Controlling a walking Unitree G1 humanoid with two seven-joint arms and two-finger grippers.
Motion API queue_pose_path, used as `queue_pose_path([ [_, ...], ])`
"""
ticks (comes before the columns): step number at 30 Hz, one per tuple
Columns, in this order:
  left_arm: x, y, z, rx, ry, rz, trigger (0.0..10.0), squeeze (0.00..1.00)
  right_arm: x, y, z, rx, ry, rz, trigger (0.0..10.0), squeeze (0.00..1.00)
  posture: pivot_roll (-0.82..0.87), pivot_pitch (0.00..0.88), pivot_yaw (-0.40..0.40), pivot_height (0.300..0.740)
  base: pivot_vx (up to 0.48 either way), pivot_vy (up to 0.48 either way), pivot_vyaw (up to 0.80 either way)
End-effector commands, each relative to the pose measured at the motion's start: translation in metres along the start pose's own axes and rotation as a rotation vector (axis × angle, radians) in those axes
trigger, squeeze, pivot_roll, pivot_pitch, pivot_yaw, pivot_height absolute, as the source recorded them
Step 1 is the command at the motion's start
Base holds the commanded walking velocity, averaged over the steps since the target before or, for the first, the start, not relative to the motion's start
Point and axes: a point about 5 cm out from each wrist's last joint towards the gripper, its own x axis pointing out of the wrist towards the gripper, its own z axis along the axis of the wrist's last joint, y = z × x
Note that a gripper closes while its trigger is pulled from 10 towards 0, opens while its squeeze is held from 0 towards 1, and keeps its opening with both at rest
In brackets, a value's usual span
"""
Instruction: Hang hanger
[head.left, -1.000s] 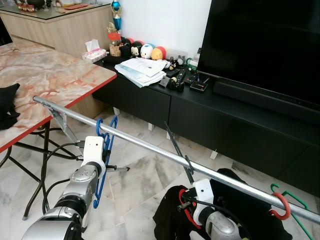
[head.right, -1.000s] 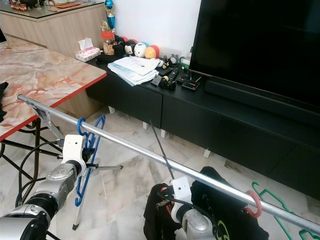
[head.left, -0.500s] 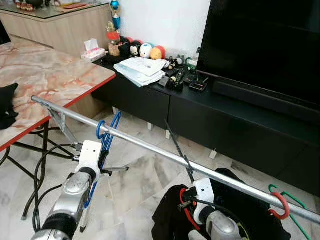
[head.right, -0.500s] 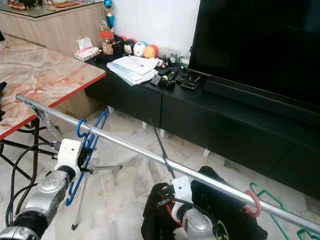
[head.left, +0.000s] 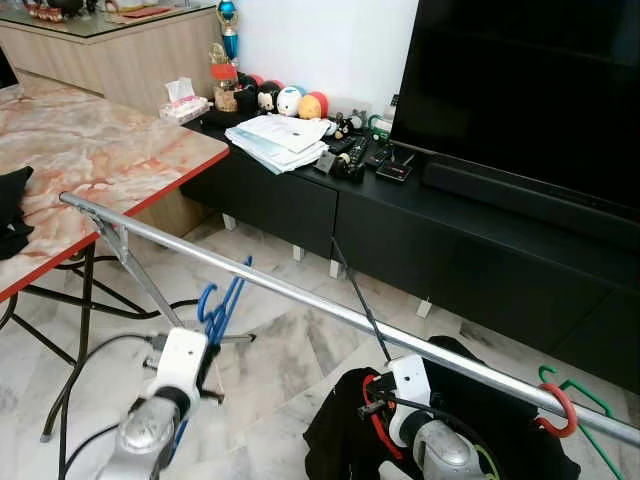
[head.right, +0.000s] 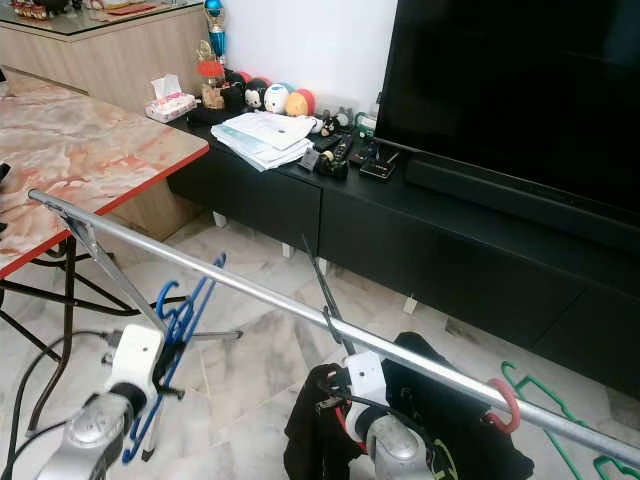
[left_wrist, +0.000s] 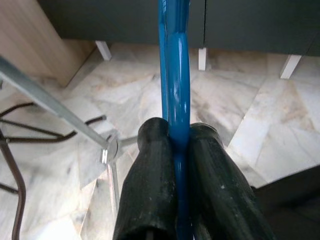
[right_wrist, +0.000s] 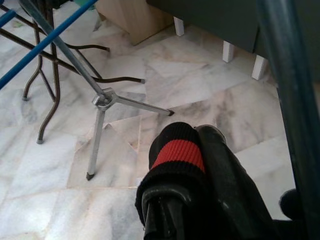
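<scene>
A silver rail (head.left: 300, 295) slants across the room from the table down to the right. My left gripper (left_wrist: 178, 145) is shut on a blue hanger (head.left: 222, 300), low at the left. The hanger's hook hangs just under the rail, off it. At the bottom centre, my right gripper (head.left: 370, 408) is shut on a black garment (head.left: 470, 420) with red trim. Black cloth with a red band (right_wrist: 177, 152) covers one finger. A red hook (head.left: 560, 410) hangs on the rail at the far right.
The marble table with a red edge (head.left: 100, 150) stands at the left. A black TV console (head.left: 450, 230) with papers (head.left: 280, 140), small toys and a large TV (head.left: 520, 90) runs along the wall. The rail's tripod foot (right_wrist: 102, 100) rests on the floor. A green hanger (head.left: 585, 400) lies far right.
My left arm has dropped and pulled back with the blue hanger; its hook was over the rail and now hangs below it. The right arm has hardly moved.
</scene>
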Motion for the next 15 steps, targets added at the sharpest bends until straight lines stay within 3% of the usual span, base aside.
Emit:
queue_pose_path([
  [1, -0.001, -0.002, 0.007, 0.008, -0.026, 0.003, 10.0, 0.00, 0.001, -0.004, 0.003, -0.003, -0.006, -0.018, 10.0, 0.00, 0.03, 0.045, -0.021, 0.740, 0.000, 0.000, 0.00],
  [10, -0.010, -0.020, 0.012, -0.088, -0.058, -0.016, 10.0, 0.00, -0.001, -0.008, 0.001, 0.001, 0.002, -0.038, 10.0, 0.00, 0.03, 0.037, -0.018, 0.740, 0.000, 0.000, 0.00],
  [15, -0.011, -0.023, 0.012, -0.075, -0.059, -0.044, 10.0, 0.00, -0.001, -0.007, -0.001, 0.002, 0.004, -0.044, 10.0, 0.00, 0.03, 0.033, -0.016, 0.740, 0.000, 0.000, 0.00],
])
